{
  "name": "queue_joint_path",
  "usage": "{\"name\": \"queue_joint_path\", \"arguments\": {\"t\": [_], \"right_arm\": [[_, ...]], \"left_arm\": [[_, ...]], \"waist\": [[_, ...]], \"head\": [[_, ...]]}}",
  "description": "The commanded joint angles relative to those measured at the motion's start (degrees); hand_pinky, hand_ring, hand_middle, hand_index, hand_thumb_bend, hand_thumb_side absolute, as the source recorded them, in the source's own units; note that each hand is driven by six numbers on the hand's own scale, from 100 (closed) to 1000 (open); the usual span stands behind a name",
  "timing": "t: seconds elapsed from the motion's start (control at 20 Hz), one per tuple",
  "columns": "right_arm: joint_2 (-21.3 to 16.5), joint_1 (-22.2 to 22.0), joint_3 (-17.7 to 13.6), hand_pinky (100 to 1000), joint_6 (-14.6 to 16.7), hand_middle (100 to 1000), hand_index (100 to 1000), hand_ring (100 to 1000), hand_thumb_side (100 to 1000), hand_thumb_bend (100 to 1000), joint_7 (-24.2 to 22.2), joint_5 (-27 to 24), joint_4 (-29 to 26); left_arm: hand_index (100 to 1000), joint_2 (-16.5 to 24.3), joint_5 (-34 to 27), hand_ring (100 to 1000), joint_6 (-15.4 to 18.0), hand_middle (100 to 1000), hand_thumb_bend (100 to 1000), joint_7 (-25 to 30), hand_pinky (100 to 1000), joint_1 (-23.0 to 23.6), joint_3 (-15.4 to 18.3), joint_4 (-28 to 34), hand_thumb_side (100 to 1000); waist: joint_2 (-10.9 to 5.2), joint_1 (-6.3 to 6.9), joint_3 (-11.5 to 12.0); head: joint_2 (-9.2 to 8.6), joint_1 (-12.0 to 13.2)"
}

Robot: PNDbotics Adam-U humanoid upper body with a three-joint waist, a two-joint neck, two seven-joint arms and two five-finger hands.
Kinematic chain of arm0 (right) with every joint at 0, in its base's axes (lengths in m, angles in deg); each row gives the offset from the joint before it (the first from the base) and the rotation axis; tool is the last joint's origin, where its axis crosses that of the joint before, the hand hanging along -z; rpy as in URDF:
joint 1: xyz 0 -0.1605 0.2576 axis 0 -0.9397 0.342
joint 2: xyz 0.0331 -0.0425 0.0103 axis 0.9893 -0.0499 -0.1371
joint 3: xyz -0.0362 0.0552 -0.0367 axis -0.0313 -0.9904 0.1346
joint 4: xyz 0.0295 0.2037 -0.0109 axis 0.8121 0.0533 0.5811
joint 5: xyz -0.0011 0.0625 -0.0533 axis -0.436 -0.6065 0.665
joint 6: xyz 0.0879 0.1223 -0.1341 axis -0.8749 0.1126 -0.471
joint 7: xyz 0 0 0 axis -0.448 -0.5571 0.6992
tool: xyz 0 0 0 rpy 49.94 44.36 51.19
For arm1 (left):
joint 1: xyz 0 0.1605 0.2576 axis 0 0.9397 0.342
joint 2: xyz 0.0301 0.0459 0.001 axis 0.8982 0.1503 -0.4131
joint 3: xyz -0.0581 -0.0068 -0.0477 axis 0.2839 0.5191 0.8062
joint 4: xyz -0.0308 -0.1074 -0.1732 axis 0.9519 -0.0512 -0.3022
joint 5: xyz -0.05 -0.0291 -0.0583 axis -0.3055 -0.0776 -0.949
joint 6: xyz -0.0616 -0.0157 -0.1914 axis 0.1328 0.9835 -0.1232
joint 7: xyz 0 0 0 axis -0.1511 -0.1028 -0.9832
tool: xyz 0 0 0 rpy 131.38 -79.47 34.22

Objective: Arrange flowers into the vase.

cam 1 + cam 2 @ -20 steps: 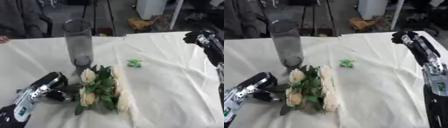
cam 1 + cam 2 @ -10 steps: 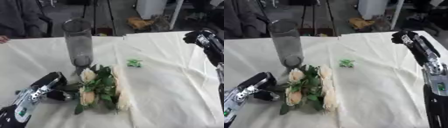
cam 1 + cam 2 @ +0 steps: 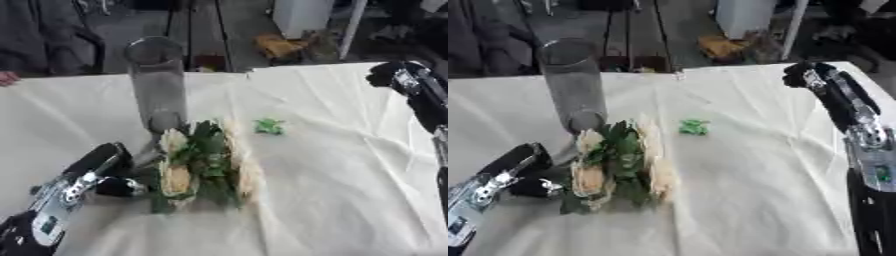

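Note:
A tall clear glass vase (image 3: pixel 157 82) stands upright on the white tablecloth (image 3: pixel 332 190), left of centre. Just in front of it lies a bunch of cream flowers with green leaves (image 3: pixel 206 165), blooms to the right. My left hand (image 3: pixel 103 167) comes in from the lower left, its fingers curled at the bunch's stem end. My right hand (image 3: pixel 807 75) hangs over the far right of the table with curled fingers and holds nothing, well away from the flowers.
A small green leaf scrap (image 3: pixel 269 126) lies on the cloth to the right of the vase. The table's far edge (image 3: pixel 289 67) runs just behind the vase, with floor and clutter beyond.
The bunch has shifted a little toward the vase with my left hand. The right hand and the vase have stayed in place.

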Motion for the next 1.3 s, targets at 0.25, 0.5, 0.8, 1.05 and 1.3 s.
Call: {"name": "queue_joint_path", "arguments": {"t": [0.25,0.5,0.8,1.05,1.3], "right_arm": [[-0.65,1.05,-0.36,794,0.04,536,719,753,825,100,0.01,0.06,-0.95],[-0.66,1.02,-0.40,794,-0.01,536,719,753,826,100,0.06,0.09,-1.01],[-0.71,0.94,-0.48,794,-0.09,536,719,753,827,100,0.17,0.14,-1.06],[-0.72,0.97,-0.51,794,-0.10,536,720,753,825,100,0.19,0.20,-1.10],[-0.73,1.02,-0.53,794,-0.08,536,720,753,825,100,0.23,0.23,-1.08]], "left_arm": [[100,-0.16,-3.82,100,-0.12,100,880,-0.22,100,0.29,0.16,3.53,795],[100,1.25,-7.03,100,-0.21,100,934,3.93,100,-0.05,1.21,8.63,780],[100,3.67,-12.16,100,-1.62,100,890,6.42,100,-0.31,3.28,16.97,758],[100,5.76,-16.66,100,-4.36,100,868,5.98,100,-0.84,5.09,23.04,747],[100,6.46,-20.15,100,-6.39,100,866,4.32,100,-1.21,6.30,25.79,740]], "waist": [[-0.21,-0.17,-0.06],[-0.27,-0.14,-0.01],[-0.37,-0.06,0.05],[-0.46,-0.07,0.14],[-0.48,-0.15,0.21]], "head": [[-0.08,-0.02],[-0.11,-0.14],[-0.28,-0.41],[-0.60,-0.45],[-0.97,-0.43]]}}
